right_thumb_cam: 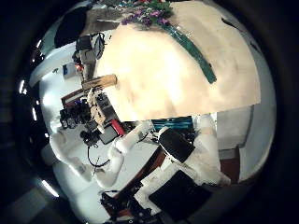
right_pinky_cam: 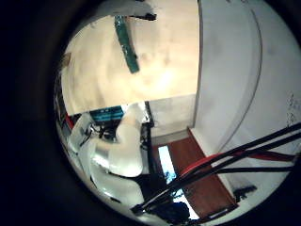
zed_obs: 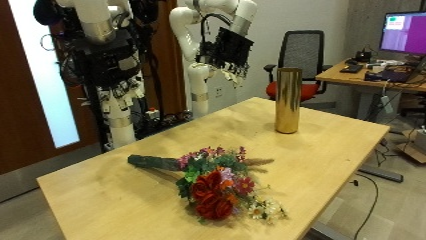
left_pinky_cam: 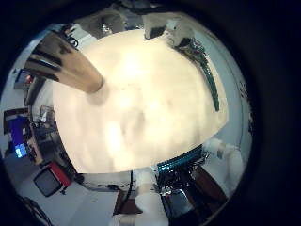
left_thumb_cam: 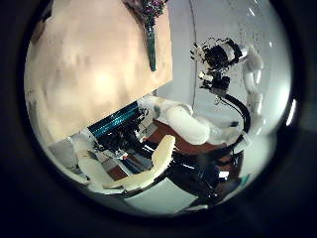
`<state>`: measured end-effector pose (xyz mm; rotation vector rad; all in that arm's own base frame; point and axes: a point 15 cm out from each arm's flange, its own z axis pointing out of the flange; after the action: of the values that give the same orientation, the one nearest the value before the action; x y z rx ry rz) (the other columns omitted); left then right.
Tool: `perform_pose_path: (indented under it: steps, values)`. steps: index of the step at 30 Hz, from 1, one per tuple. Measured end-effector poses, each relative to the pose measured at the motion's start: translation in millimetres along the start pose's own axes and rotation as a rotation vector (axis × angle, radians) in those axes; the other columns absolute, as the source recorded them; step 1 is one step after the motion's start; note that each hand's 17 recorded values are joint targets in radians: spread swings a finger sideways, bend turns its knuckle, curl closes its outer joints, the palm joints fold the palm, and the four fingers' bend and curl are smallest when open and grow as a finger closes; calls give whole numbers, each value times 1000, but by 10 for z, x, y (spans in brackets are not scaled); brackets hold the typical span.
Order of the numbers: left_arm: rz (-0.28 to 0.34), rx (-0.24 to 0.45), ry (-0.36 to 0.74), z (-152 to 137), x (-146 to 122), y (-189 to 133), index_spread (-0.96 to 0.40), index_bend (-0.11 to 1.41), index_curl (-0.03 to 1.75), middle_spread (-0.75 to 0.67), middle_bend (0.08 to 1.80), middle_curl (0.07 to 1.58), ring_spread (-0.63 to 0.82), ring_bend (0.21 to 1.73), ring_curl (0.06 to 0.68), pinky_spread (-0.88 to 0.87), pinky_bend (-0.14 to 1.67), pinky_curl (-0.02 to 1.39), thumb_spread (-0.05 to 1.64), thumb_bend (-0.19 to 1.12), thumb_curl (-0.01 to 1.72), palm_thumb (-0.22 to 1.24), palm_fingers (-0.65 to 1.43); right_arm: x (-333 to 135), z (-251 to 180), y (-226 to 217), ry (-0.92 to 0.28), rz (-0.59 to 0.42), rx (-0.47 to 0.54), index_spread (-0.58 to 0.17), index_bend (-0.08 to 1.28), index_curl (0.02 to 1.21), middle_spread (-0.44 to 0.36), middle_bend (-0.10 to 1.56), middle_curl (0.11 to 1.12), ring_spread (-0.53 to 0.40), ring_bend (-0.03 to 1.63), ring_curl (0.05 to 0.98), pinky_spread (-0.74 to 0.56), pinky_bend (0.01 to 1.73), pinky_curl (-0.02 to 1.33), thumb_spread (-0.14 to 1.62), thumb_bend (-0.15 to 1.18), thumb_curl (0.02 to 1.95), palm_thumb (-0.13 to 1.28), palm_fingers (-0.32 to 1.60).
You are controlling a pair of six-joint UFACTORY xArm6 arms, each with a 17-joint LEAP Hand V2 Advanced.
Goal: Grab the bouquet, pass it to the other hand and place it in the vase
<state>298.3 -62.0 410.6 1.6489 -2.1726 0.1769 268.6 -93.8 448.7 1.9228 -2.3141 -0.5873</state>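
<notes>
While both arms hang raised behind the table [zed_obs: 120, 180], we see the bouquet [zed_obs: 211, 182] lying flat on the wood, well apart from either hand. Its red, purple and pink blooms spread toward the near edge, and its dark green wrapped stems point toward the arms. We see the gold vase [zed_obs: 288, 100] upright near the far edge. The left hand [zed_obs: 93, 52] and right hand [zed_obs: 229, 50] hold nothing, fingers relaxed.

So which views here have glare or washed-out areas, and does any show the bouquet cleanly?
Left little finger side palm view: the table is blown out pale, with little surface detail. Right thumb side palm view: bright glare beside the arm, and the bouquet bent at the rim. Outside view: even light, bouquet and vase clear.
</notes>
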Motion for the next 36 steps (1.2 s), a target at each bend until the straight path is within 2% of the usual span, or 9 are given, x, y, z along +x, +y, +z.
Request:
perform_pose_path:
  steps: [9,17,24,32,36]
  values:
    - [-8,-1,-1,12,-29,8,267,183,354,422,193,311,581,416,212,535,187,276,798,-36,328,248,93,33,50,-102,-5,-1,-12,-267,157,258,94,287,340,205,685,189,364,663,225,1105,-23,311,515,180]
    - [48,2,-29,-50,145,-24,265,181,356,421,192,311,578,420,211,532,189,275,800,-36,323,243,99,41,15,-94,-6,10,10,-252,160,263,91,296,341,192,675,181,340,641,215,1107,-22,312,514,206]
    - [67,12,-54,-147,203,-109,265,179,356,420,193,312,571,423,212,528,188,275,804,-34,323,245,100,58,-46,-142,-57,109,90,-213,157,267,96,318,345,169,675,178,305,630,206,1096,-18,321,538,234]
    - [105,-3,-57,-128,296,-167,265,181,356,420,193,315,570,422,212,528,189,276,822,-34,323,257,98,198,841,-336,-142,213,67,-176,150,264,129,347,350,171,690,178,301,646,202,1086,-24,325,542,249]
    - [110,-15,-79,-130,193,-193,265,180,357,420,193,316,571,421,210,528,189,276,826,-34,324,258,99,223,975,-380,-155,231,55,-156,147,259,148,361,353,177,718,182,316,665,202,1085,-24,326,538,255]
